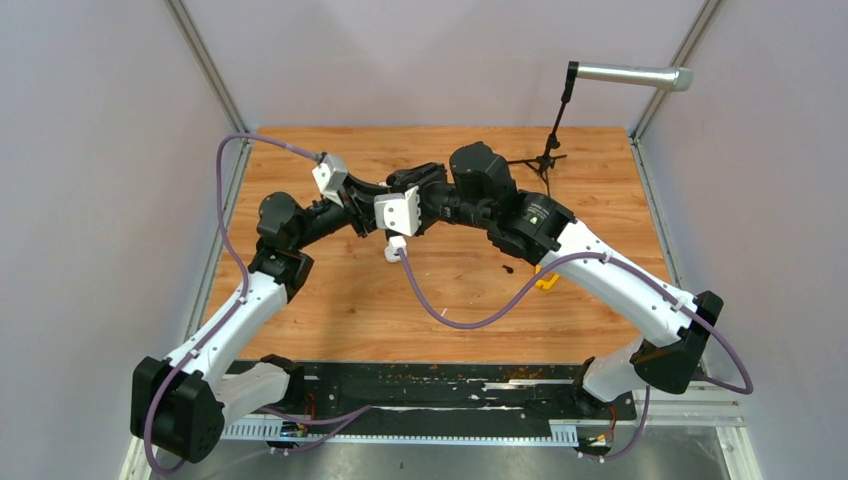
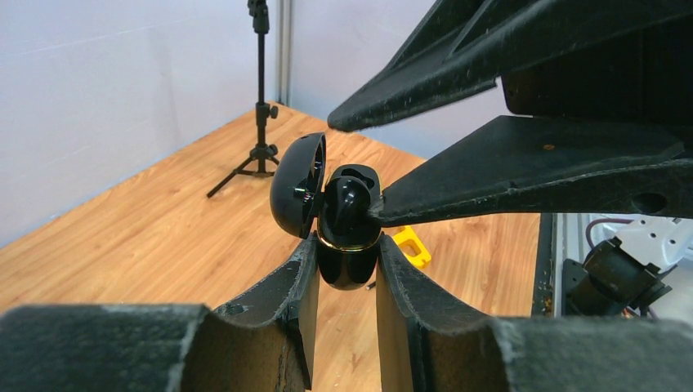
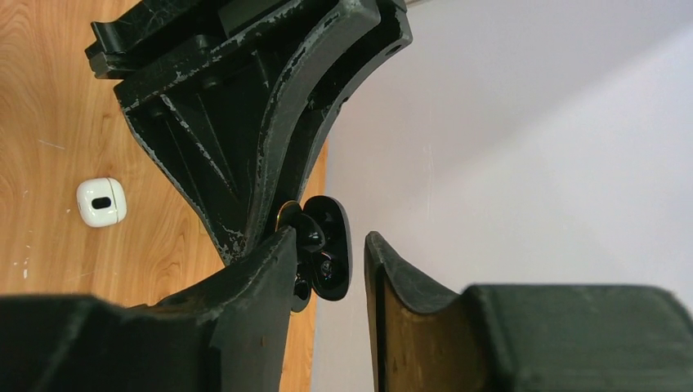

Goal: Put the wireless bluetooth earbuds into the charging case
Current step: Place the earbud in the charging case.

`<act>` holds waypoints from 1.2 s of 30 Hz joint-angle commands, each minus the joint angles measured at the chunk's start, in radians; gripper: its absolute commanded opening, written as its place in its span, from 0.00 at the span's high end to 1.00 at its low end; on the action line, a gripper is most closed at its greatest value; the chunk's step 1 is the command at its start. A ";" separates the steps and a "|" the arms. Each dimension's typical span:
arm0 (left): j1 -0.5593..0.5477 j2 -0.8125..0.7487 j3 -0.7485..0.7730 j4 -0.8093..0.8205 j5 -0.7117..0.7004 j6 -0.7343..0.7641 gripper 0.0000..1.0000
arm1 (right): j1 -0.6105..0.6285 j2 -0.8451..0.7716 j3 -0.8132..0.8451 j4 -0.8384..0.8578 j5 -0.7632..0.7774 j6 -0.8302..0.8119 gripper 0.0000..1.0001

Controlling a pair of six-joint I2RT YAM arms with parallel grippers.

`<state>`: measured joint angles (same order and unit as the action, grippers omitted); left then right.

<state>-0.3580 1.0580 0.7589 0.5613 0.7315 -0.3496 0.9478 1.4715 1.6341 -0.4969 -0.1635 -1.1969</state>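
Note:
My left gripper (image 2: 347, 249) is shut on the body of a glossy black charging case (image 2: 349, 260), held up above the table. The case's lid (image 2: 296, 186) stands open to the left. A black earbud (image 2: 346, 200) sits in the case's mouth. One finger of my right gripper (image 2: 458, 192) reaches it from the right. In the right wrist view my right gripper (image 3: 328, 237) is open. The case (image 3: 327, 249) lies against its left finger, and the right finger stands apart from it. In the top view both grippers meet at the table's middle back (image 1: 405, 190).
A white charging case (image 3: 101, 202) lies on the wooden table (image 1: 450, 290). A yellow piece (image 1: 546, 280) and a small dark speck (image 1: 508, 268) lie under the right arm. A black tripod (image 1: 545, 155) stands at the back right. Grey walls enclose the table.

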 commanded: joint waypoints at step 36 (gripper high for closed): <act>0.008 0.006 0.069 -0.030 0.018 0.057 1.00 | -0.650 -0.044 -0.338 -0.488 -0.102 0.833 0.63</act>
<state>-0.3546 1.0710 0.7788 0.5339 0.7357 -0.3157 0.3141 1.3792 1.3460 -0.9546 -0.2813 -0.5167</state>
